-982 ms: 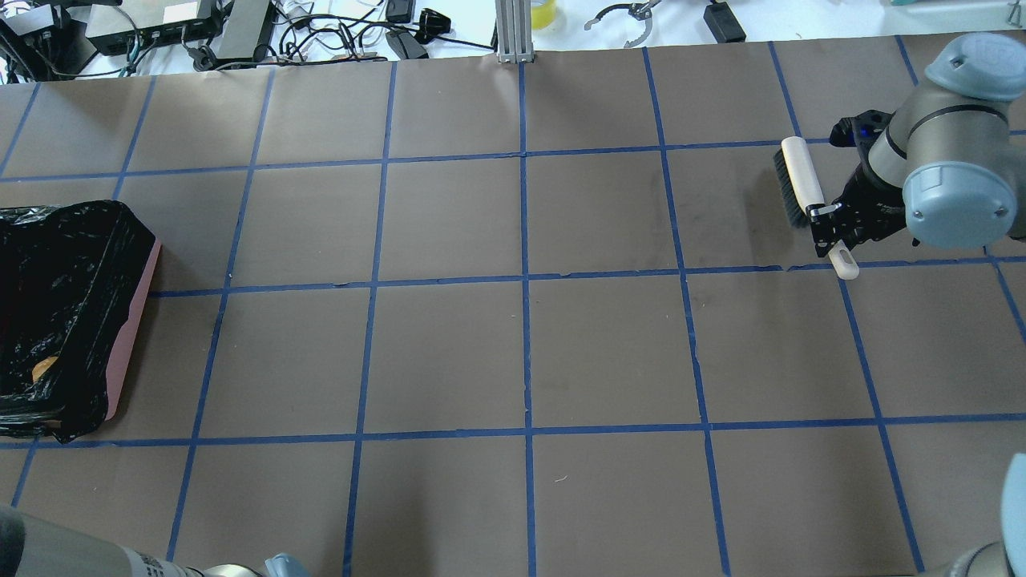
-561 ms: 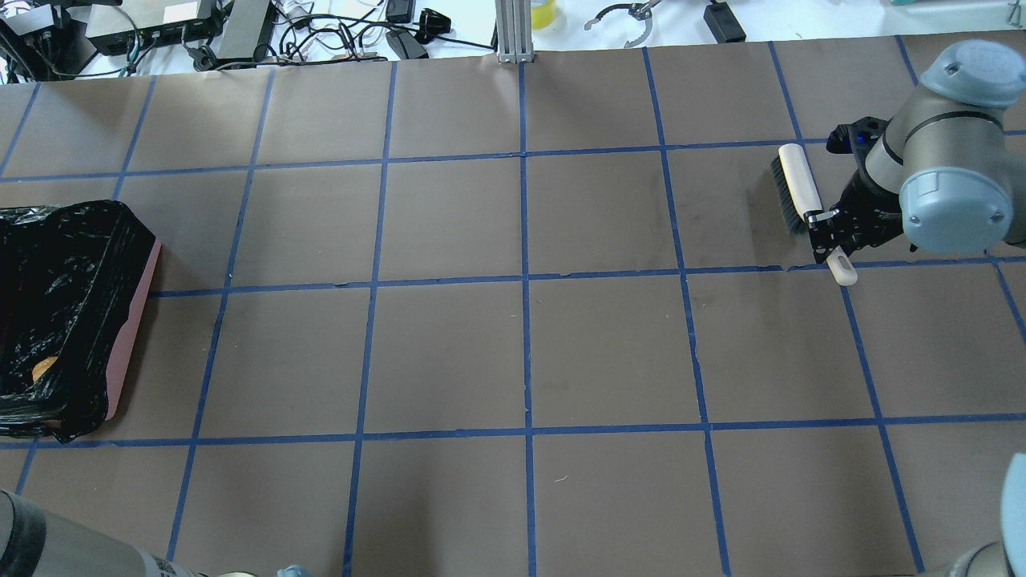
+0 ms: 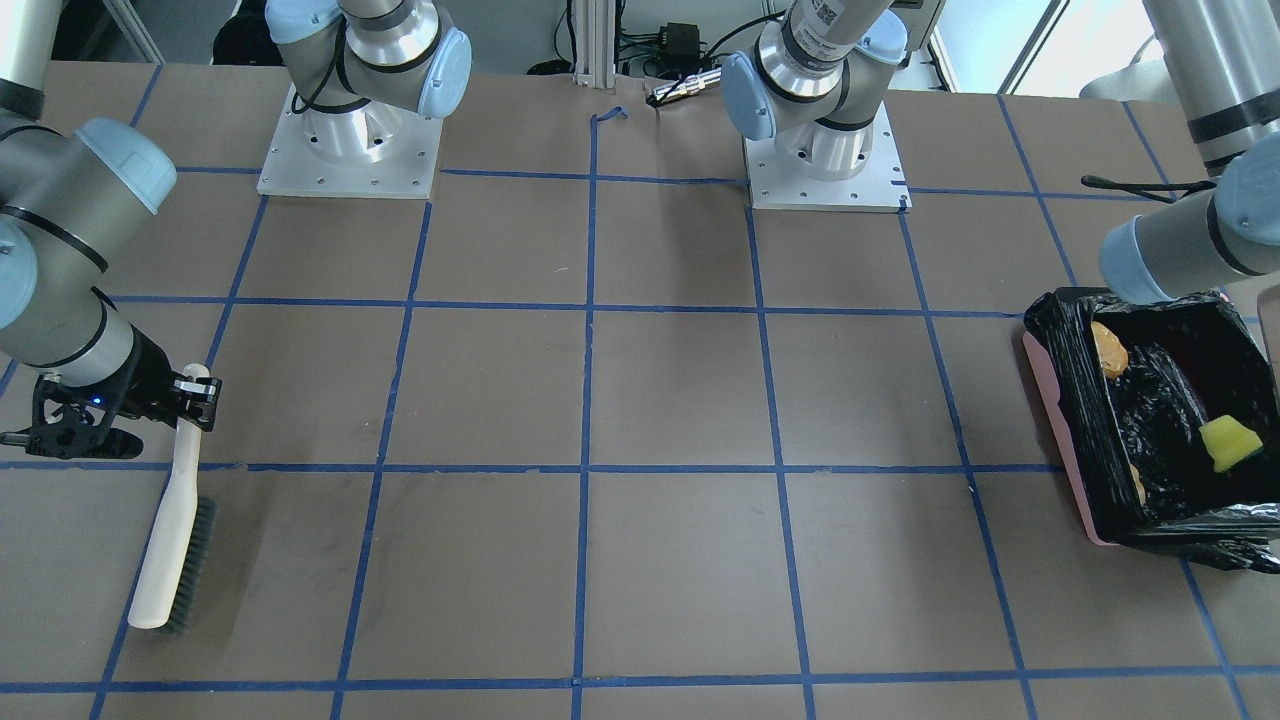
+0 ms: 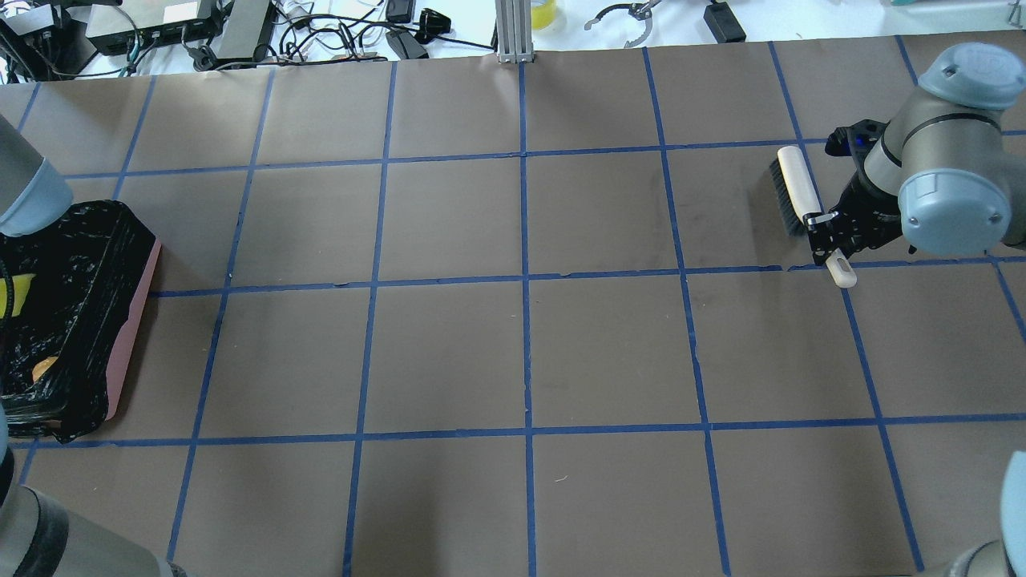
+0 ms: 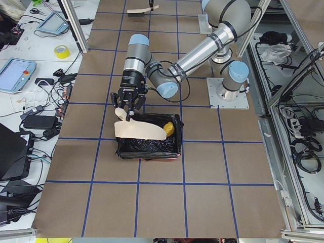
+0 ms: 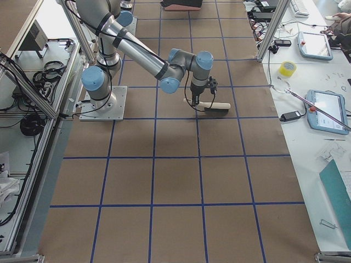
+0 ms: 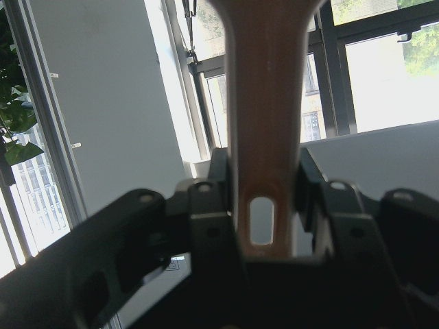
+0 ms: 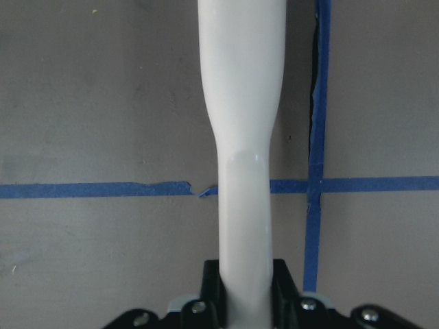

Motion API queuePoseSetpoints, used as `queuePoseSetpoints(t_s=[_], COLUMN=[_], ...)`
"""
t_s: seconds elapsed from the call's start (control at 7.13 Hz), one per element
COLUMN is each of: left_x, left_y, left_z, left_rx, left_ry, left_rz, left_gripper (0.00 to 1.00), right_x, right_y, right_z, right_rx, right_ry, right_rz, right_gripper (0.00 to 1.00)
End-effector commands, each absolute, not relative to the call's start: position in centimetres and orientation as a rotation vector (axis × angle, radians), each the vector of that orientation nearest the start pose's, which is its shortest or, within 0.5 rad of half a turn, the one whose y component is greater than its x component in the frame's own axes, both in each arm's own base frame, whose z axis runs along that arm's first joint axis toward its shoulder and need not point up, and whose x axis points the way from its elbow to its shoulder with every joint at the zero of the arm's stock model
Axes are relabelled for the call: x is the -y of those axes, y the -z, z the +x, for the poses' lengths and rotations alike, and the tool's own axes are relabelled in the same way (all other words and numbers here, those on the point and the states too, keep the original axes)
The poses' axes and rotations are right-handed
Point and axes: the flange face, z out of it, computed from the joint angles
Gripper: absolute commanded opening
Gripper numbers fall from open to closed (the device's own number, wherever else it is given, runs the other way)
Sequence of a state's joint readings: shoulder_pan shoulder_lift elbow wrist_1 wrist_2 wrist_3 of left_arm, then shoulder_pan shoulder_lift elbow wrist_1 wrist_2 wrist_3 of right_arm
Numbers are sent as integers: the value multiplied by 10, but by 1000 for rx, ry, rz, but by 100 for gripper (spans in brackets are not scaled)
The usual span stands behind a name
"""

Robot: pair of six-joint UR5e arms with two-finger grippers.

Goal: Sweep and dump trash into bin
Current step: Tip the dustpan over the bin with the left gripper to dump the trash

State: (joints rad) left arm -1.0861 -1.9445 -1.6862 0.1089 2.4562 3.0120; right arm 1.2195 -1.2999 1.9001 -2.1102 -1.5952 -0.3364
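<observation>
Since a second ago, the left arm has swung in at the upper left of the overhead view, above the bin (image 4: 132,320) at the left edge. The yellow-green foam wedge (image 4: 18,295) now lies on the black liner, where before only the golden-brown lump (image 4: 44,369) showed.

From the left side view we see the left gripper (image 5: 127,107) above the bin. Its fingers are clamped on the handle of the whitish dustpan (image 5: 139,131), which is tipped down over the bin's opening.

At the right of the overhead view little has changed. The right gripper (image 4: 827,239) has its fingers closed around the pale handle of the brush (image 4: 793,180), which has hardly shifted. Its bristles rest on the brown paper table (image 4: 521,353).

For writing, we find only a code-patterned sticker (image 3: 830,12) on the arm at the top of the front view, and it is too small to read.
</observation>
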Motion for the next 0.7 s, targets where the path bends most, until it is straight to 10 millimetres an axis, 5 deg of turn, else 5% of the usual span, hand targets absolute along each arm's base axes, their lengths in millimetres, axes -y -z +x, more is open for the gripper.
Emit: queuePoseSetpoints(t_s=[0.0, 0.28, 0.56], left_x=[571, 613, 638], left_y=[-475, -515, -506], left_z=[212, 164, 121], left_rx=[-1026, -1020, -1045], left_ry=[-937, -622, -195], left_rz=[1633, 1717, 1845], left_gripper=[0, 0, 0], right_x=[544, 544, 544], right_y=[-242, -241, -242], right_z=[-60, -60, -60], right_rx=[-3138, -3140, -3139], right_ry=[-109, -113, -104], right_rz=[25, 30, 28], right_gripper=[40, 48, 59])
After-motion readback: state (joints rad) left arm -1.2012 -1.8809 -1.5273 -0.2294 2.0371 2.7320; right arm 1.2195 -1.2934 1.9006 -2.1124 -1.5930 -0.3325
